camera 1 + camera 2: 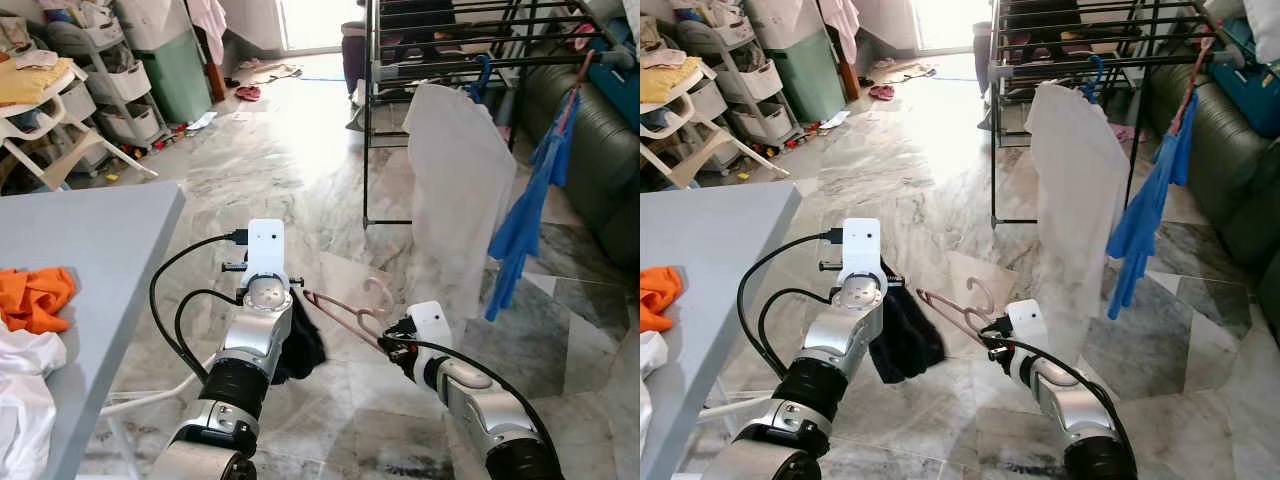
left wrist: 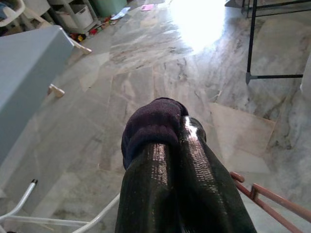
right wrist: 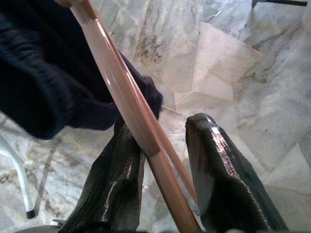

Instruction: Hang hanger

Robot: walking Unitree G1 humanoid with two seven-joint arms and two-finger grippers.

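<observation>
A pink hanger [image 1: 345, 310] is held in the air over the marble floor, and my right gripper [image 3: 160, 126] is shut on its bar, which runs between the two black fingers [image 3: 116, 170]. A dark navy garment [image 1: 302, 350] hangs from my left gripper. My left gripper [image 2: 170, 131] is shut on a fold of that garment [image 2: 150, 121]. Both arms are low in front of me, the left wrist [image 1: 265, 255] a little left of the hanger. The black drying rack [image 1: 440, 45] stands ahead on the right.
A white garment [image 1: 460, 190] and a blue one [image 1: 525, 220] hang from the rack. The grey table [image 1: 90, 240] at my left holds an orange cloth [image 1: 35, 295] and a white cloth [image 1: 20, 390]. A green sofa [image 1: 600, 150] lies far right; shelves and a plastic chair [image 1: 45, 110] stand far left.
</observation>
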